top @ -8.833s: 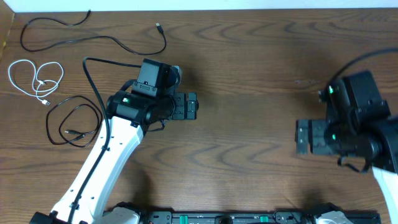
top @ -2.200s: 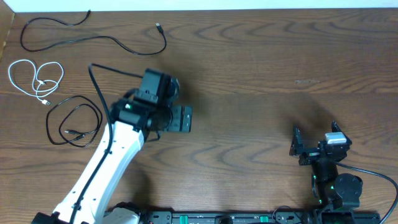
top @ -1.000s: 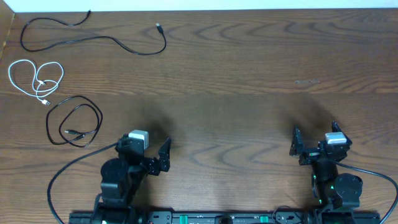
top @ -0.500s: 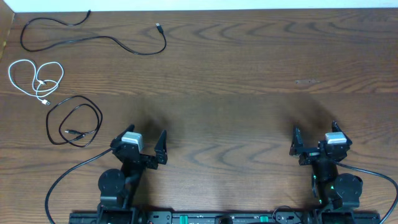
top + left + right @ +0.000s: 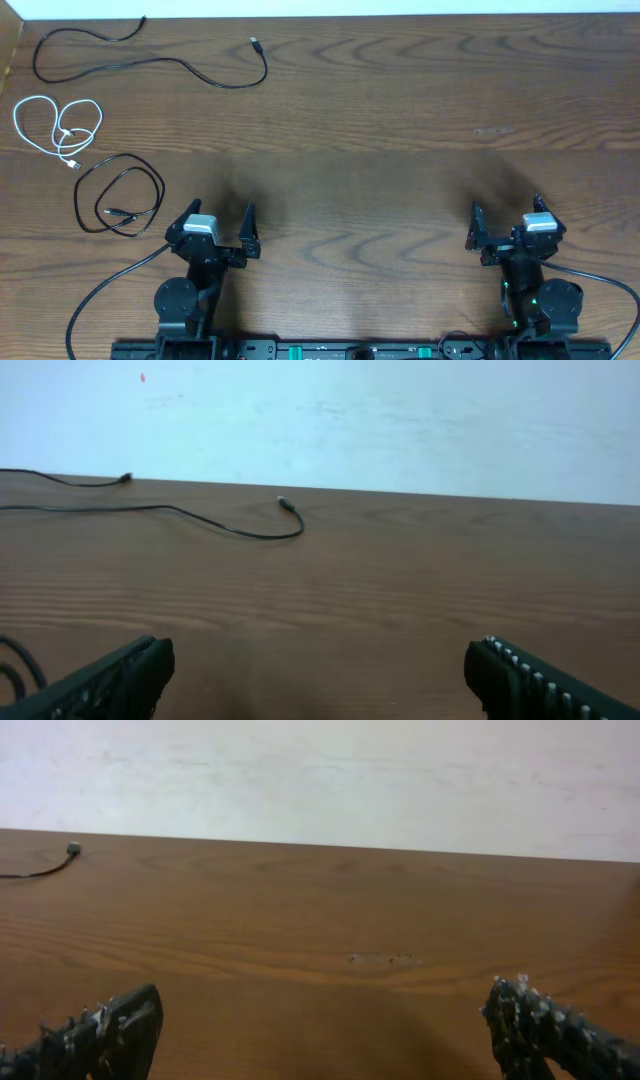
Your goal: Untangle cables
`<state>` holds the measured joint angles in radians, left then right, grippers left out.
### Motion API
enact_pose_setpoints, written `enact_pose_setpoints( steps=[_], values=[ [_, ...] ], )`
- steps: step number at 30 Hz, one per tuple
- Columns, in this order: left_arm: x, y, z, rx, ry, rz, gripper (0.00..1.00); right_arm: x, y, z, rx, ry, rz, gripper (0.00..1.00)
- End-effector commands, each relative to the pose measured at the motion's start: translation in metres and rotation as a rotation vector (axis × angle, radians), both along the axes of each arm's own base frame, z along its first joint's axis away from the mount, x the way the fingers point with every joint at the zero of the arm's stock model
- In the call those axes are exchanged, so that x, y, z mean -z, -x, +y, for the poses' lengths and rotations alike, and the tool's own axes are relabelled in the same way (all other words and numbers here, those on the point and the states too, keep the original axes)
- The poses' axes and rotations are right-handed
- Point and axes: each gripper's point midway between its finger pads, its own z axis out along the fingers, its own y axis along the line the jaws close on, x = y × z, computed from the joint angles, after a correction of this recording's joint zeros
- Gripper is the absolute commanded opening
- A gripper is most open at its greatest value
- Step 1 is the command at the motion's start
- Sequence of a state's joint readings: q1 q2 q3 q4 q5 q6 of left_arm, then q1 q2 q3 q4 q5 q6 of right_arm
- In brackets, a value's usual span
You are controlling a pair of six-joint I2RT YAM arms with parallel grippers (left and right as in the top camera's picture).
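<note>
The untangling looks finished: the left hand [image 5: 217,216] and, well to its right, the right hand [image 5: 505,218] both rest wide open and empty, so the next move probably calls for only a check. Separate on the counter [image 5: 380,130], left of the left hand, lie a coiled black cable [image 5: 118,213] nearest, a looped white cable [image 5: 62,130] beyond it, and a long black cable [image 5: 150,59] farthest. Whether the coil's crossings hide a snag is too small to tell.
</note>
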<state>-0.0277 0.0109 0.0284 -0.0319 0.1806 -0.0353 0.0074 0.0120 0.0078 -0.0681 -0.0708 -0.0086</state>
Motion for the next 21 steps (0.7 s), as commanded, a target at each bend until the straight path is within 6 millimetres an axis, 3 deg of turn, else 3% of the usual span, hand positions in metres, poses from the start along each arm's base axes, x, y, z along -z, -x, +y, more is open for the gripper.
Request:
enact_pose_setpoints(
  steps=[1,7,21],
  values=[
    [0.0162,-0.0003,0.0044,-0.021,-0.028,0.038,0.98,0.0002,0.0002,-0.0018,0.008,0.008,-0.002,0.99],
    [0.0181,-0.0009,0.0128,-0.068,-0.038,0.045,0.98,0.0004,0.0002,-0.0018,0.008,0.008,-0.001,0.99],
    [0.0173,-0.0009,0.0114,-0.059,-0.043,0.041,0.98,0.0002,0.0002,-0.0018,0.008,0.008,-0.002,0.99]
  ],
)
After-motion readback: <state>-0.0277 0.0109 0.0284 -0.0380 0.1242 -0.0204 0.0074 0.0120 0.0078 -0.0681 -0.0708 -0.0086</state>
